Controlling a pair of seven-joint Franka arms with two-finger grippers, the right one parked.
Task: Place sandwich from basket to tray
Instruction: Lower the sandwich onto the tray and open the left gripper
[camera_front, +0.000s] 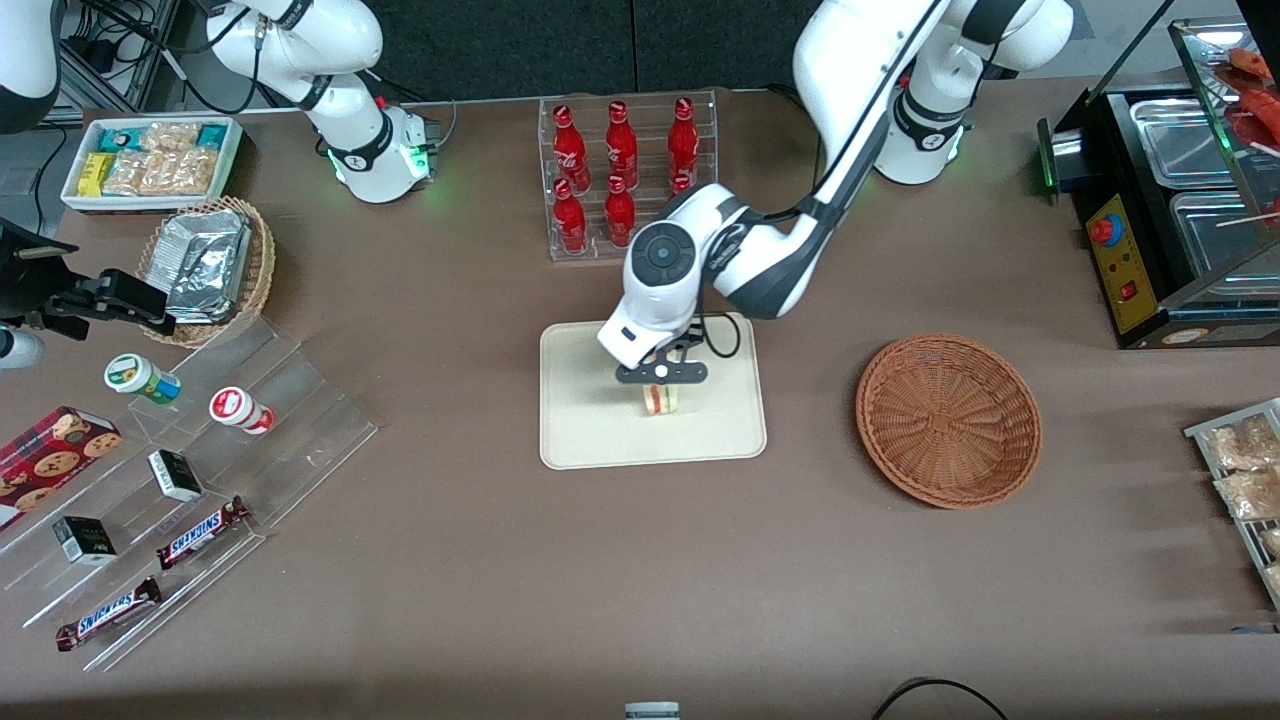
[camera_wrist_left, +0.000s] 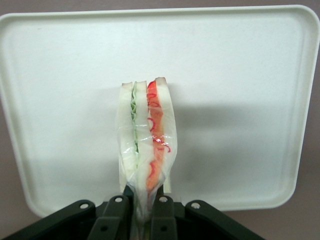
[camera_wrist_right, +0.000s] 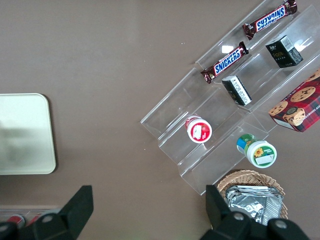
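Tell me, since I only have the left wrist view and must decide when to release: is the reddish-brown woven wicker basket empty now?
Observer: Yes, the round reddish-brown wicker basket holds nothing in the front view.
Operator: Where is the gripper over the tray?
Observer: The left arm's gripper hangs above the middle of the flat cream-beige tray, shut on the clear-wrapped triangular sandwich.
Operator: What stands near the tray?
Observer: A clear rack of red bottles stands farther from the front camera than the tray, apart from it.
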